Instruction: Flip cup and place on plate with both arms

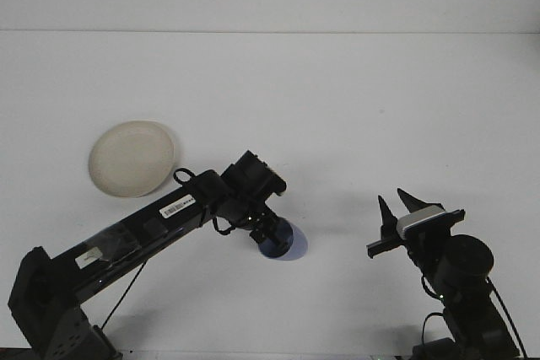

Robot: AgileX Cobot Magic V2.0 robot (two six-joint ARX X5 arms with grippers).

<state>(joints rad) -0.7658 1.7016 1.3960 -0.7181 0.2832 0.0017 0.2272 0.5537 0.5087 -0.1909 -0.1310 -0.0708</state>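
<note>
Cream-coloured and shallow, the plate [132,158] is lying on the white table [354,107] at the left, well apart from everything else and with nothing on it. To its right, the left arm is reaching diagonally from the near left corner toward the middle of the table, and its left hand [268,234] is sitting over the blue cup [281,244], which is lying near the middle of the table, a little toward the near edge, with a soft shadow on its right. The cup is appearing tipped rather than standing squarely, with its blue side and rim showing past the hand's dark fingers; the fingers seem to be clamped on the cup's left side, though the wrist is hiding most of the contact, so the firmness of that hold is only a judgement. Farther right, near the near edge, the right hand [396,211] is pointing up and away with its two fingers spread apart, gripping nothing and well clear of the cup. Judging from this layout, the flip and the placing are not yet done. The main risk is the cup slipping or rolling out of a shallow, off-centre grip while it is being turned, since a round wall gives the fingers little to bite on. A second risk is carrying it across to the plate tilted, so that it is landing on the rim and toppling off.
</note>
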